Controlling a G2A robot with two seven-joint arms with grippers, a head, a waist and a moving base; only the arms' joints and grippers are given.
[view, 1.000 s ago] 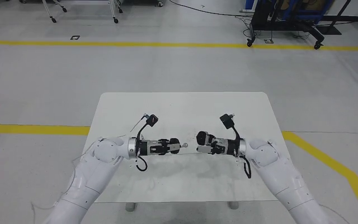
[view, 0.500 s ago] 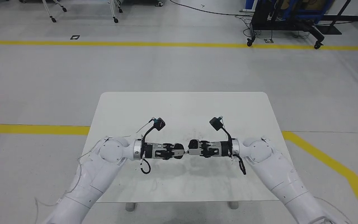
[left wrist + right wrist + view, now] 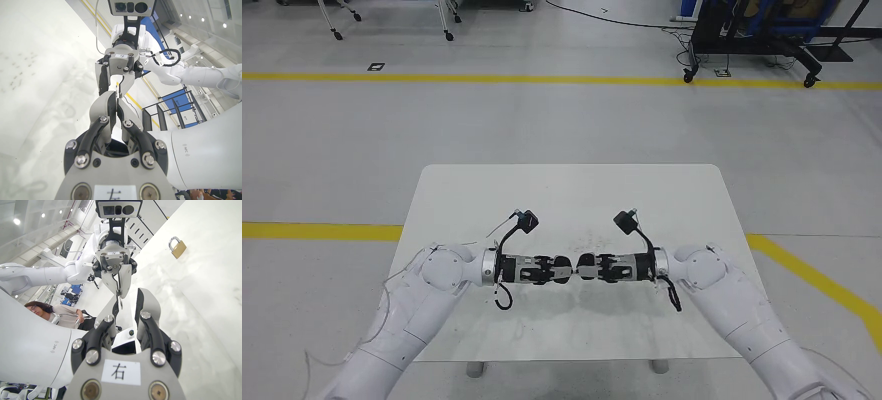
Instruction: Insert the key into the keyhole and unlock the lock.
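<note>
A small silver key (image 3: 117, 91) is pinched in my left gripper (image 3: 116, 99), which is shut on it above the middle of the white table (image 3: 662, 190). My right gripper (image 3: 129, 298) faces it tip to tip, open, and the key's free end (image 3: 120, 303) sits between its fingers, close to one pad. From above, the left gripper (image 3: 563, 268) and right gripper (image 3: 587, 267) meet nose to nose. A brass padlock (image 3: 177, 247) with a steel shackle lies flat on the table, away from both grippers.
The tabletop carries faint scuff marks (image 3: 20, 64). Its front edge (image 3: 572, 358) runs close under both forearms. Wheeled racks (image 3: 752, 45) stand far off on the floor.
Both arms have swung inward and closed the gap seen a second ago. The right gripper's open fingers now sit around the key held by the left gripper.
</note>
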